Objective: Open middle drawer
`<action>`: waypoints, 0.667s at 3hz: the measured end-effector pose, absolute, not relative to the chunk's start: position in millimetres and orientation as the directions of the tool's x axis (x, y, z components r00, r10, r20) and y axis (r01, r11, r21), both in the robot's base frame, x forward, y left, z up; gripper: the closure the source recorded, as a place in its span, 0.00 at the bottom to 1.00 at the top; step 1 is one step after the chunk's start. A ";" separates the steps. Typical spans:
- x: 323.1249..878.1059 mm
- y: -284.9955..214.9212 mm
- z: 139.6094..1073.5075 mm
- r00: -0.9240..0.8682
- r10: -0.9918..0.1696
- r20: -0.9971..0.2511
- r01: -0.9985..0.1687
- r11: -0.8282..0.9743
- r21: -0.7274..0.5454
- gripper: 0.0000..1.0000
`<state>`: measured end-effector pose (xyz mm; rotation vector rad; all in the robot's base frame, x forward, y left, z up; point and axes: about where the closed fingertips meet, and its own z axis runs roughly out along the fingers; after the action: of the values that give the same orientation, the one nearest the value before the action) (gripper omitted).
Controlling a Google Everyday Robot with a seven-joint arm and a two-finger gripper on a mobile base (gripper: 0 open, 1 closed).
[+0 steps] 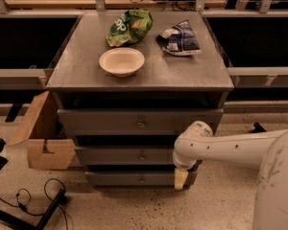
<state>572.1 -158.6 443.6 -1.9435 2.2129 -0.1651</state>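
Under the table's (81,78) front right corner, the gripper (181,178) hangs just below the middle drawer's (125,155) right end; its grip state cannot be told.

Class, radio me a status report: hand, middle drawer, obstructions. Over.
Hand at right end of bottom drawer, off the knob. Middle drawer looks shut. Only the arm crosses its right end.

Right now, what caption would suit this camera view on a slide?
The gripper hangs low at the right front of the cabinet, near the middle drawer.
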 end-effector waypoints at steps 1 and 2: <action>583.4 -157.0 441.3 -0.099 -0.994 -0.043 -0.970 0.106 -0.219 0.00; 595.7 -144.6 427.4 -0.070 -0.997 -0.023 -0.975 0.074 -0.211 0.00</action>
<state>595.7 -144.6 427.4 -2.0238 2.1773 -0.2086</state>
